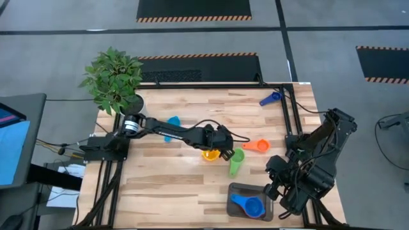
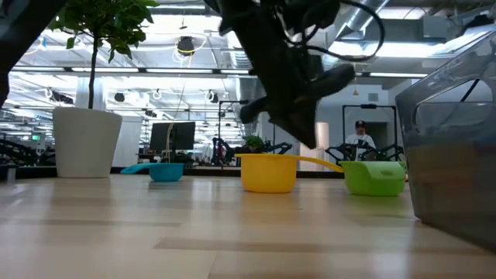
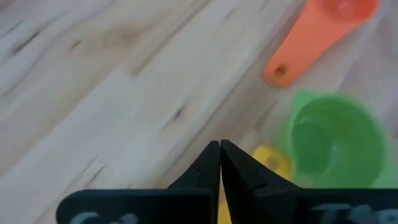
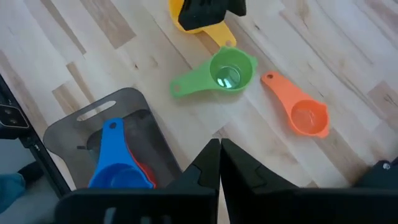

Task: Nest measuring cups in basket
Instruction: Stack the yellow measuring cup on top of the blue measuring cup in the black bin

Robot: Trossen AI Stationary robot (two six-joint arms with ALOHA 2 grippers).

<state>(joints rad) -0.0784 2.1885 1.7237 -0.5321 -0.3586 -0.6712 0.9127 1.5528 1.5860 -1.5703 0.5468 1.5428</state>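
My left gripper is shut and hovers just above the yellow cup, over its handle; in the low view it hangs a little above the cup's rim. The green cup and the orange cup rest on the table next to it. The basket stands at the near right with a blue cup in it and a red one under that. My right gripper is shut and empty beside the basket's right end.
A light-blue cup lies at the far left of centre and a dark-blue cup near the far right corner. A potted plant stands at the far left corner. Bare wood lies at the near left.
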